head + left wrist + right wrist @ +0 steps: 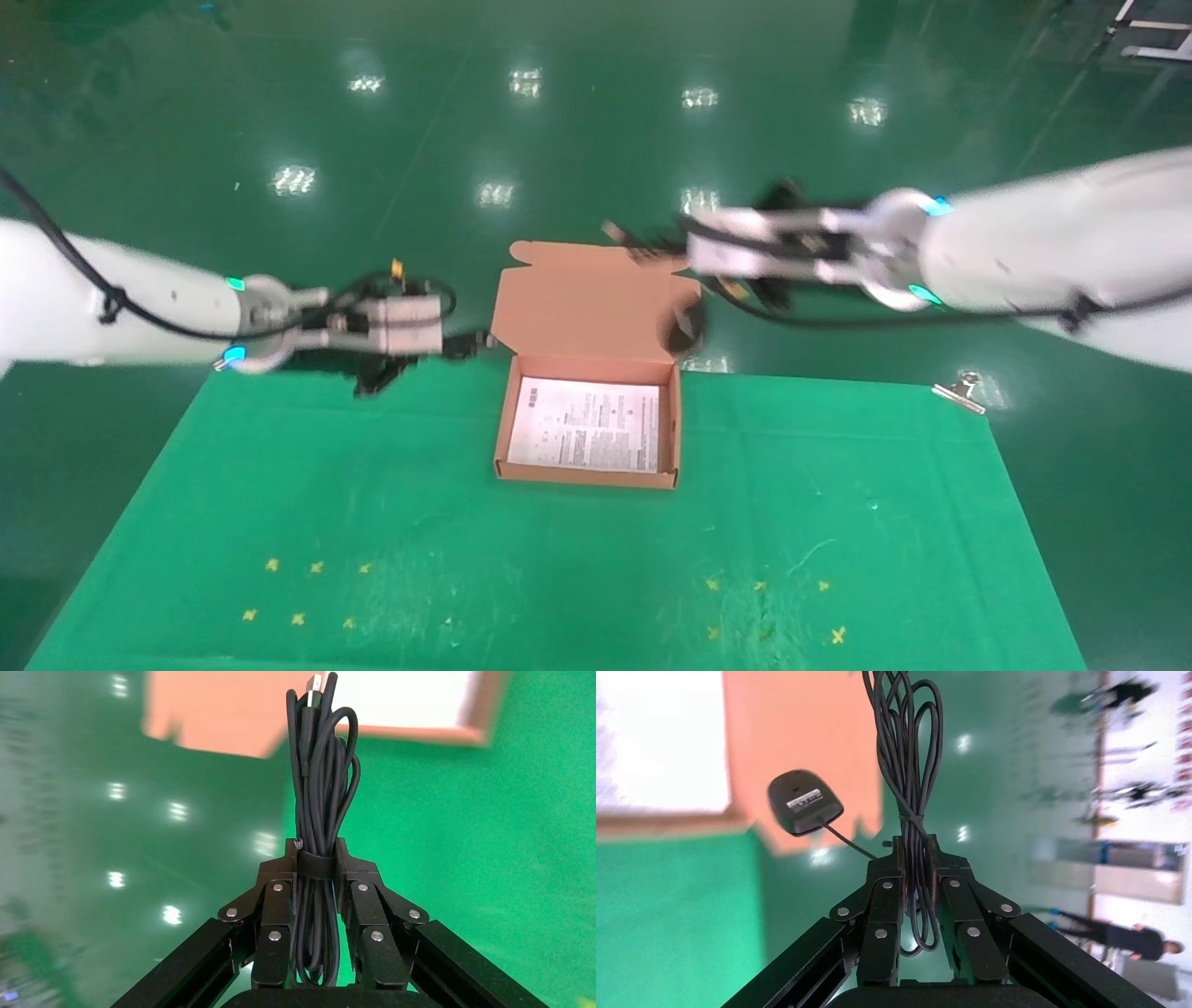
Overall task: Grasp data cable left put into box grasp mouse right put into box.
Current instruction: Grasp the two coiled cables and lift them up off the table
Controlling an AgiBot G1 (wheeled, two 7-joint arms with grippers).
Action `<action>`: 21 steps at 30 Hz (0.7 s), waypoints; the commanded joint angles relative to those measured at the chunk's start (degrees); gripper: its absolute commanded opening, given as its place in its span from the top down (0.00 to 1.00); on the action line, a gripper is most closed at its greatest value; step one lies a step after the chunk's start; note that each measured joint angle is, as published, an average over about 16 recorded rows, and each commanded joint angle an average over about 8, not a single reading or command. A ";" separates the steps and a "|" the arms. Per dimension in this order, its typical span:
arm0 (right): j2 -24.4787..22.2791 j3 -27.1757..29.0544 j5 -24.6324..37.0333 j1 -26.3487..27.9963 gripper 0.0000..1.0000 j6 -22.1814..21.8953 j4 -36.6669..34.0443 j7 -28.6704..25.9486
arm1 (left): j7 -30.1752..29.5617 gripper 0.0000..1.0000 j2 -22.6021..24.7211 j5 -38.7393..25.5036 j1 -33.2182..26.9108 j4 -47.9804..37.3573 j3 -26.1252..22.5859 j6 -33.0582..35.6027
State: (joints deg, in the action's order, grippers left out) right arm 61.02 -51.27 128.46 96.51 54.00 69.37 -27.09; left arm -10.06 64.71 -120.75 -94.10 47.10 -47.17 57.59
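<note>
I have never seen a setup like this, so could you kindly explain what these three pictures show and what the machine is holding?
This is a two-armed robot, photographed by three of its own cameras at one moment. The wide picture comes from its head, looking down at a table with a green cloth. On the cloth stands an open cardboard box with a printed sheet inside; a metal clip sits at the cloth's far corner.

The other two pictures come from cameras on the wrists, looking along the black fingers. The left gripper, raised to the left of the box, is shut on the data cable, a tied black bundle. The right gripper, raised behind the box's lid, is shut on the bundled cord of the mouse, which dangles from it, underside showing.
</note>
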 commanded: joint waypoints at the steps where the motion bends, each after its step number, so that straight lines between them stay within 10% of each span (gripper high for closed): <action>1: 2.07 0.52 -0.14 1.53 1.00 -1.99 -1.33 0.73 | -1.54 1.00 0.51 -1.03 -0.93 1.18 0.24 -1.21; 21: 15.18 1.46 -8.69 10.26 1.00 -12.85 -20.26 15.30 | -5.87 1.00 4.63 -5.18 -6.99 -1.74 1.71 -7.59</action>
State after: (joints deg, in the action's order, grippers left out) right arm 75.95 -50.13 120.02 106.36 41.52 49.56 -12.08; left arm -15.82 68.95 -125.82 -100.73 45.54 -45.47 50.05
